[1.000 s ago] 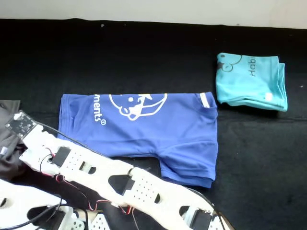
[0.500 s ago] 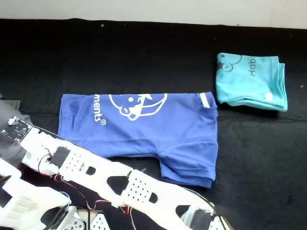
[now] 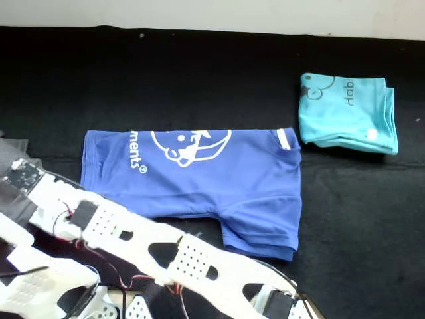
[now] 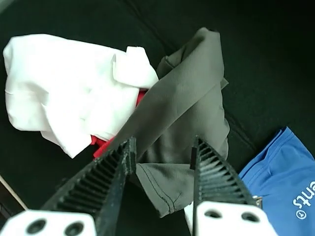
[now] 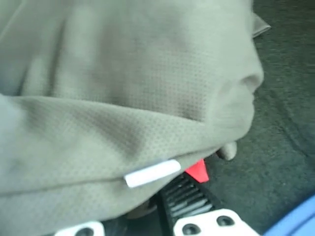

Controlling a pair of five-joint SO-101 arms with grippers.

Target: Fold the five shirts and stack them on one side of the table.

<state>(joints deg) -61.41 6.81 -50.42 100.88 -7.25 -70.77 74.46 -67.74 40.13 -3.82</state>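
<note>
The left gripper [image 4: 164,145] hangs with jaws spread above a crumpled grey shirt [image 4: 192,98], its stitched hem just under the tips. A white shirt [image 4: 64,93] bunches to one side over a strip of red cloth [image 4: 101,142], with the blue shirt [image 4: 283,172] near the other. Grey fabric drapes the right gripper [image 5: 189,199], so I cannot tell its grip, and farther off black table [image 3: 199,80] shows around the flat blue shirt and a folded teal shirt [image 3: 346,116]
</note>
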